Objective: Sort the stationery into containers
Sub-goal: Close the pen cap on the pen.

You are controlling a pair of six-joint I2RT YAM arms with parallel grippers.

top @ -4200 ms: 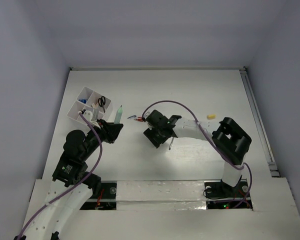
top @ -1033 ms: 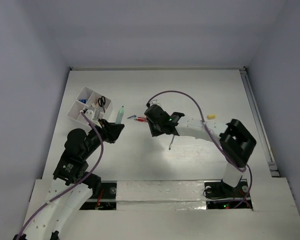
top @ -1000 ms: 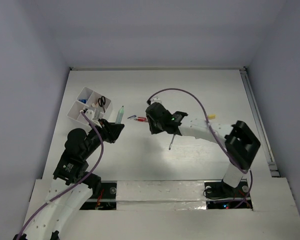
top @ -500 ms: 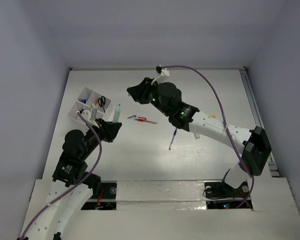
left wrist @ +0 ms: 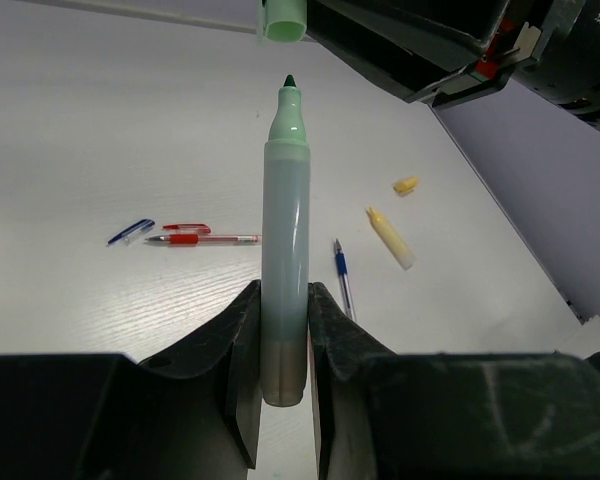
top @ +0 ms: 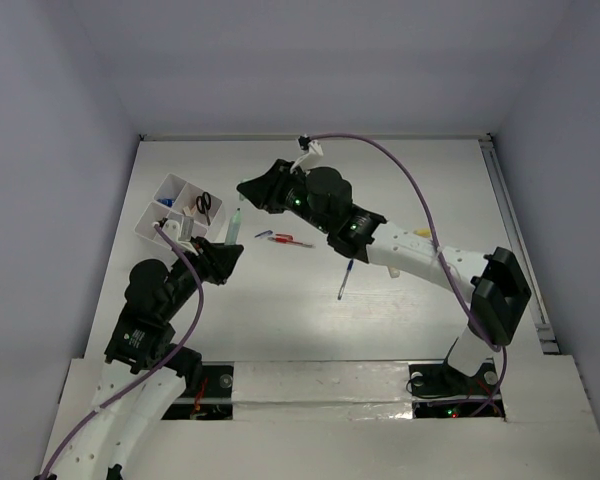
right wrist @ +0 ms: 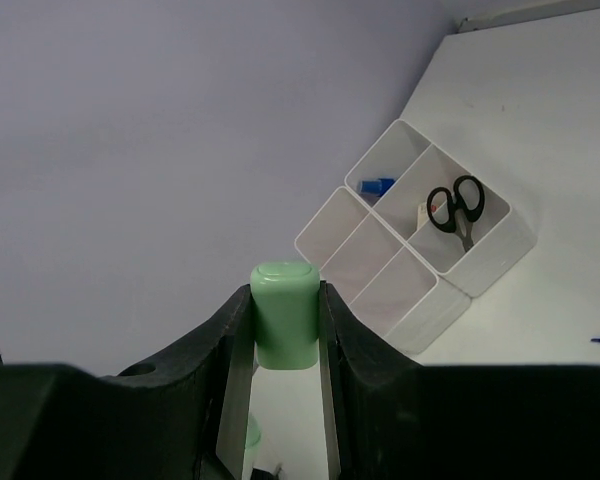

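Note:
My left gripper [left wrist: 283, 300] is shut on the pale green marker [left wrist: 285, 230] and holds it upright and uncapped; it also shows in the top view [top: 236, 225]. My right gripper [right wrist: 285, 300] is shut on the marker's green cap [right wrist: 285, 318], just above the marker tip in the left wrist view [left wrist: 283, 18]. The white organiser box [top: 152, 222] stands at the back left, with the black-handled scissors [right wrist: 455, 207] and a blue item [right wrist: 377, 186] in its compartments. The thin red pen [left wrist: 205, 238] and the blue pen [left wrist: 342, 280] lie on the table.
A small blue clip piece [left wrist: 130, 231] lies beside the red pen. A pale yellow tube [left wrist: 390, 237] and a small yellow marker cap lie to the right. The right arm [top: 400, 245] reaches diagonally over the table's middle.
My right gripper has swung from the table's middle up and to the left, and now holds the green cap over the marker tip. The left arm has stayed still with the marker.

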